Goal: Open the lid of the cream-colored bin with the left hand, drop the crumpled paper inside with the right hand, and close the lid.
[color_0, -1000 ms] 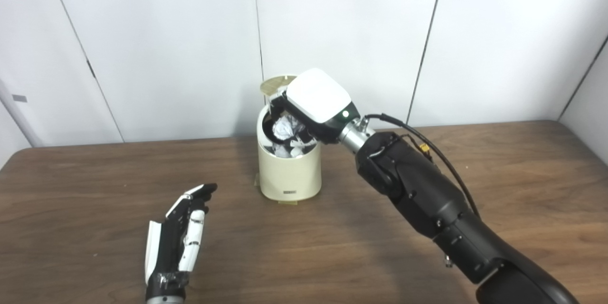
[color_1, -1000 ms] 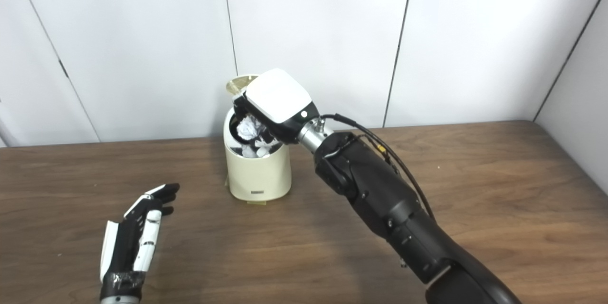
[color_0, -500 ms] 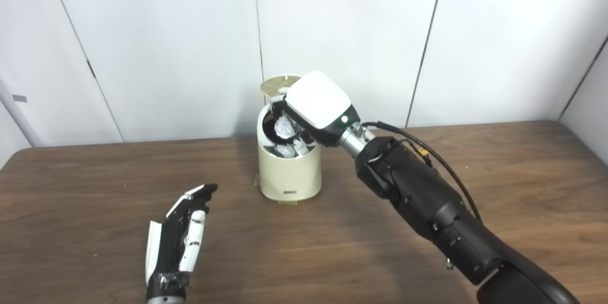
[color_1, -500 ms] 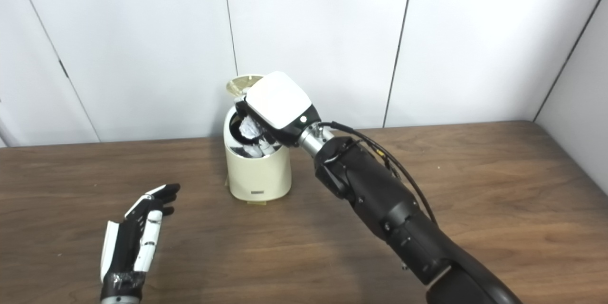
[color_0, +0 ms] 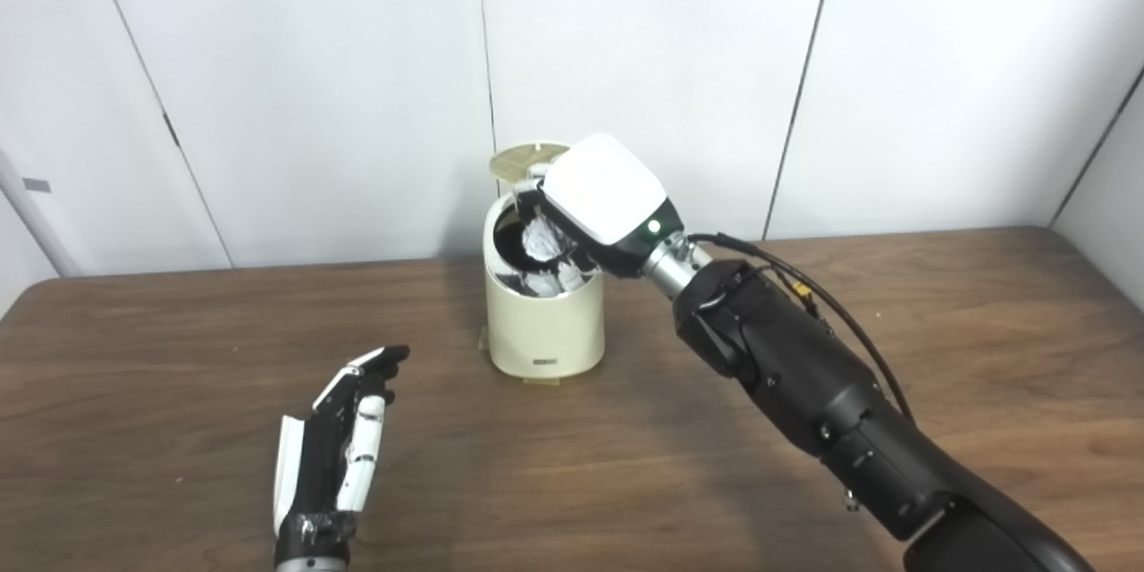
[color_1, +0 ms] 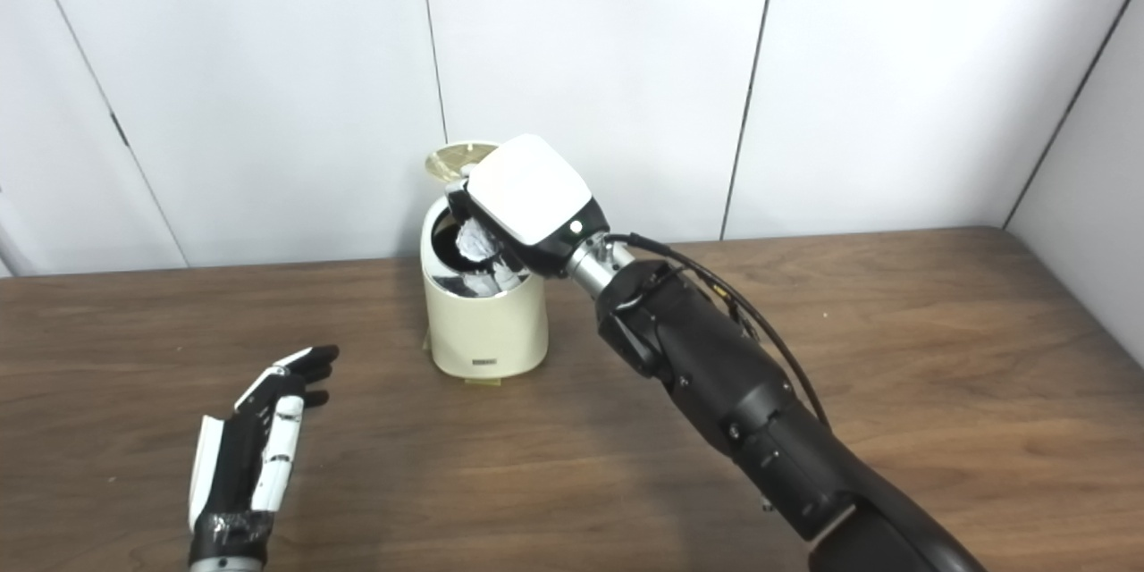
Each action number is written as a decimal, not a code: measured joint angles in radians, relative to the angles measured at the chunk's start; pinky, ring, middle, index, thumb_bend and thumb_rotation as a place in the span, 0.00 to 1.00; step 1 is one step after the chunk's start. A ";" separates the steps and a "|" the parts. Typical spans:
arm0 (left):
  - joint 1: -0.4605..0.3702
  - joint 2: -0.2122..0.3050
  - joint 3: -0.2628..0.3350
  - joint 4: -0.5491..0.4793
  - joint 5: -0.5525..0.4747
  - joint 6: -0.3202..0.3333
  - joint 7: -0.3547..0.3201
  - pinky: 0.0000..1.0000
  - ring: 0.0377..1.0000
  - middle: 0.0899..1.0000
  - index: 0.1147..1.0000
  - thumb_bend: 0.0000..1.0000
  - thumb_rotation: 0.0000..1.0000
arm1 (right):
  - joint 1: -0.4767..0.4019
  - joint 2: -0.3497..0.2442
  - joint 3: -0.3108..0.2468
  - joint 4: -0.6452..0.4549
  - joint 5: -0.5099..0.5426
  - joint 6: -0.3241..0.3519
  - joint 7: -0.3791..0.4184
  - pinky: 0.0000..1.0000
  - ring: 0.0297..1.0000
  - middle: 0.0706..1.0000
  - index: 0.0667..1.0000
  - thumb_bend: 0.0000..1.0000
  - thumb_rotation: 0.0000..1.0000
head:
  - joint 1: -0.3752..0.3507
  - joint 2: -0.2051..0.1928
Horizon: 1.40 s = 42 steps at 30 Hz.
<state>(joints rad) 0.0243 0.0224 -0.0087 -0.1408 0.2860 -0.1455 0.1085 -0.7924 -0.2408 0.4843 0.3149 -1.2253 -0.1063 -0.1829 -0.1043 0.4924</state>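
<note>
The cream-colored bin (color_0: 543, 326) stands at the back middle of the wooden table, its round lid (color_0: 523, 158) tipped up behind the opening. My right hand (color_0: 601, 197) hovers over the bin's mouth, shut on the crumpled white paper (color_0: 539, 237), which sits in the opening between its fingers. My left hand (color_0: 335, 456) rests low over the table to the bin's front left, open, fingers partly bent and holding nothing.
The brown table (color_0: 179, 357) stretches wide on both sides of the bin. White wall panels (color_0: 268, 89) stand close behind it. My right forearm (color_0: 804, 393) crosses the table's right half.
My right hand has stayed almost still over the bin's mouth with the paper. The left hand and the lid have not moved.
</note>
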 measured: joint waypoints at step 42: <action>0.000 0.003 -0.001 0.002 0.000 0.000 0.000 0.73 0.79 0.78 0.75 0.36 0.94 | 0.011 0.000 0.013 -0.076 -0.038 0.103 0.128 0.56 0.77 0.81 0.76 1.00 0.19 | -0.002 0.000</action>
<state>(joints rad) 0.0243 0.0256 -0.0094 -0.1392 0.2855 -0.1457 0.1085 -0.7810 -0.2403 0.4976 0.2392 -1.2633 -0.0033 -0.0550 -0.1058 0.4924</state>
